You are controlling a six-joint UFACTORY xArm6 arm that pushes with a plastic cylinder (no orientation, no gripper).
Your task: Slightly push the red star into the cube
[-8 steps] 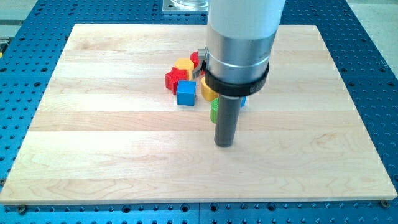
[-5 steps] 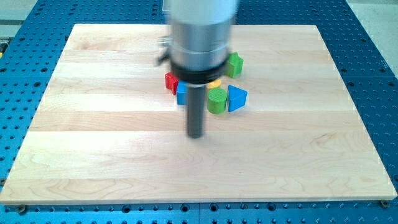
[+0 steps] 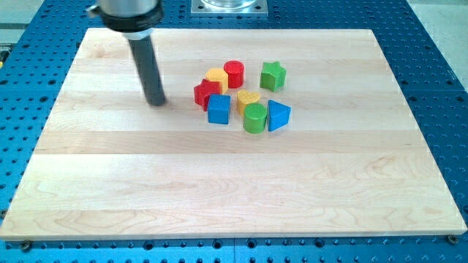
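Camera view: wooden board [image 3: 88, 190] on a blue perforated table [image 3: 439, 66], rod at the view's upper left

No jaws here, only my tip [image 3: 156, 103], clear of every block. To its right, near but apart, sits the red star [image 3: 205, 93], touching the blue cube [image 3: 218, 109] just beyond. Farther right cluster the yellow block [image 3: 216, 77], red cylinder [image 3: 234, 73], yellow heart [image 3: 248, 99], green cylinder [image 3: 254, 117], blue triangle [image 3: 277, 115] and green star [image 3: 273, 74]
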